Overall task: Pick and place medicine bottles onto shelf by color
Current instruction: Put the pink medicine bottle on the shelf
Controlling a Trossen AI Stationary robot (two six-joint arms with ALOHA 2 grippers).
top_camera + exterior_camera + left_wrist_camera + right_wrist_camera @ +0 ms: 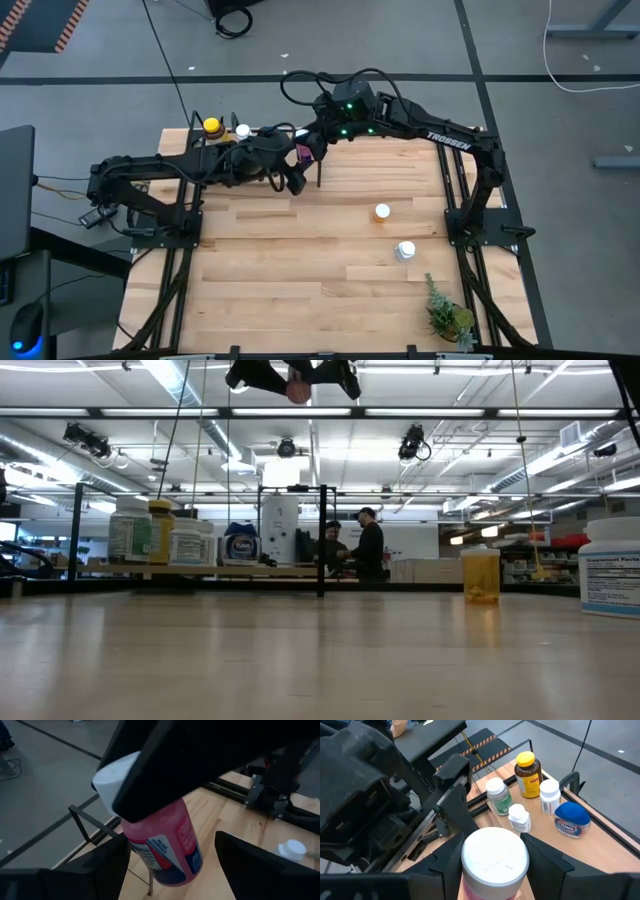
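Note:
A pink bottle with a white cap [165, 845] hangs in the air over the far part of the table, next to the shelf; it shows in the high view [302, 153] and at the top of the low view [297, 390]. My right gripper [309, 148] is shut on it. My left gripper [293, 178] is open. Its fingers stand on either side of the bottle's lower body [172, 870]; whether they touch it I cannot tell. Several bottles stand on the shelf [600, 845]: an amber yellow-capped one [527, 772], a blue one [571, 819] and white-capped ones [549, 795]. My right gripper pinches the pink bottle at its white cap [495, 855] between its two fingers [547, 862]; one finger also covers the bottle's shoulder in the left wrist view. The bottle hangs below the fingers, tilted, cap up, lifted clear of the table.
Two more bottles stand on the table's right half, an orange one [382, 211] and a white one [404, 250]. A small green plant [445, 315] sits at the near right corner. The shelf's black upright divider [322, 540] stands at the far edge. People stand in the room beyond.

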